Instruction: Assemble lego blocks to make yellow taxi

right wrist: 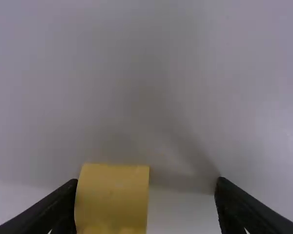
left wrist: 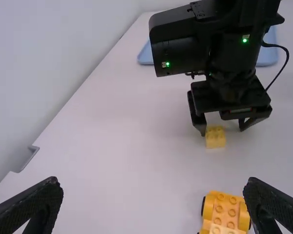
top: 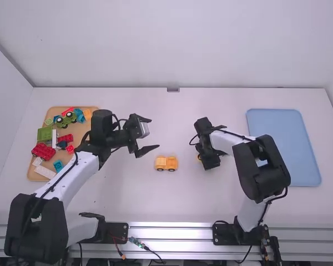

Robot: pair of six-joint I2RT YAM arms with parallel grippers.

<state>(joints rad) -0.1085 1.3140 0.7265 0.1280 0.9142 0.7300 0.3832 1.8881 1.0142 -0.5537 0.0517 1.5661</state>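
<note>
White table under everything. Blue tray well out to the right of the right pincer; wooden tray well off to the left of the left pincer, bearing loose pieces, among them a red block, a green block and a green wheeled piece. Left pincer: spread wide, grasping nothing. Right pincer: down low over the table, fingers parted, no grip closed. Yellow-orange wheeled piece: upright on its wheels, between the two pincers, near the left one and on its camera side, studs up. Smallest, the yellow block: at the right pincer's fingertips, close by one finger, with a gap between it and the other; whether it touches that nearer finger, cannot tell.
</note>
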